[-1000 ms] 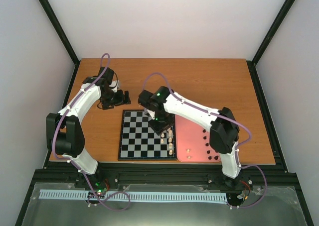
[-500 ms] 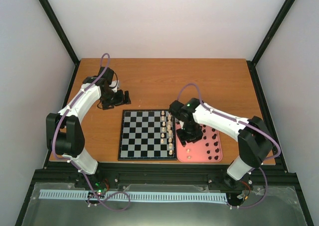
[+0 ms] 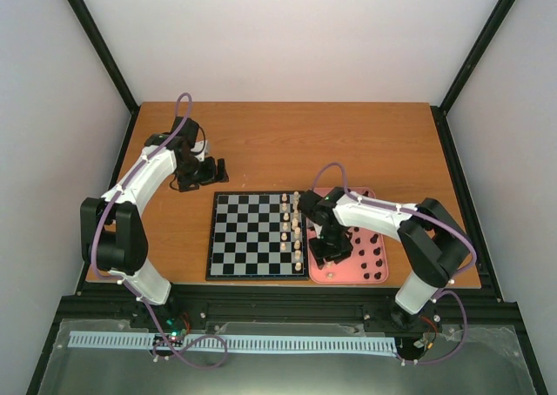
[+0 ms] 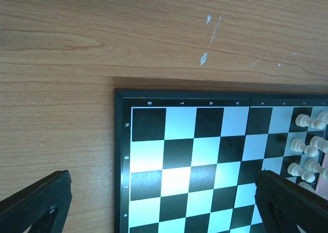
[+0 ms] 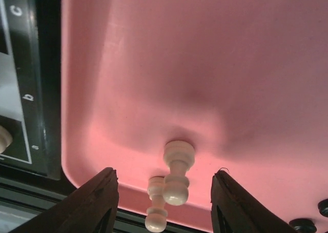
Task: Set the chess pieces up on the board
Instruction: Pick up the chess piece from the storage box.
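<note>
1. cream pawns [image 5: 177, 163], two lying close together, sit between the half-open fingers of the right end effector [image 5: 165, 192], which holds nothing.
2. they rest in a corner of the pink tray [image 5: 169, 63], next to the board [image 3: 257, 234].
3. step in hand, i judge: fetching a pawn. the next move calls for lowering and closing on one alone.
4. the left end effector [image 4: 164, 207] hangs open and empty over the board's far corner.

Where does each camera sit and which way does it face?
Top external: above and behind, looking down at the table, both arms visible.
Left wrist: over the board's corner, facing down; open left gripper at bottom.
Right wrist: low over the pink tray, two white pieces between open right gripper fingers.
Shared: both wrist views show the board.
</note>
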Motion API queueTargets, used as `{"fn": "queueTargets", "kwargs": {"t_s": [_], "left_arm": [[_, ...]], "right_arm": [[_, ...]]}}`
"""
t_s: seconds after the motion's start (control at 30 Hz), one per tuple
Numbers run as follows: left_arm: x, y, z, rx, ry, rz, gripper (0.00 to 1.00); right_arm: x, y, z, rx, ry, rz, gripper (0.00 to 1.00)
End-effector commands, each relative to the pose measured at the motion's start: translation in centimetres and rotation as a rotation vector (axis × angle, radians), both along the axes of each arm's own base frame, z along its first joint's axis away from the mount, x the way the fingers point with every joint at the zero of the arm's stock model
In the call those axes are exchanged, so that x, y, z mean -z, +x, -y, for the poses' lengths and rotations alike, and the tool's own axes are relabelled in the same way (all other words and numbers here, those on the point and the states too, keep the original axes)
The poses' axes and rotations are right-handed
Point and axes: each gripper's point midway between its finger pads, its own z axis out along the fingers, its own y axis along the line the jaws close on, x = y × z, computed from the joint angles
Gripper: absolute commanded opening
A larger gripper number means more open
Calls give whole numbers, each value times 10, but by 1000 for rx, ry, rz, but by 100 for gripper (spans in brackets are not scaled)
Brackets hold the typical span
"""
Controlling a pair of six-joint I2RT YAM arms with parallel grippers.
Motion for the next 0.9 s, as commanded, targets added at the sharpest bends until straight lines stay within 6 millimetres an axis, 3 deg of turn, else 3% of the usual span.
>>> {"fn": "queueTargets", "kwargs": {"t_s": [0.0, 0.2, 0.57, 0.73, 0.87], "left_arm": [[-7, 2, 3, -4, -8, 22, 100], [-5, 3, 3, -5, -9, 17, 100], [-5, 4, 4, -1, -14, 17, 100], [-6, 5, 5, -2, -16, 20, 100], [-7, 5, 5, -3, -16, 22, 100]], "right_arm": [[7, 5, 6, 35, -13, 18, 50], [7, 5, 9, 45, -7, 18, 39], [-1, 8, 11, 31, -21, 26, 8], [-34, 28, 12, 6, -70, 101, 6], [-75, 52, -4, -11, -49, 174, 6]]}}
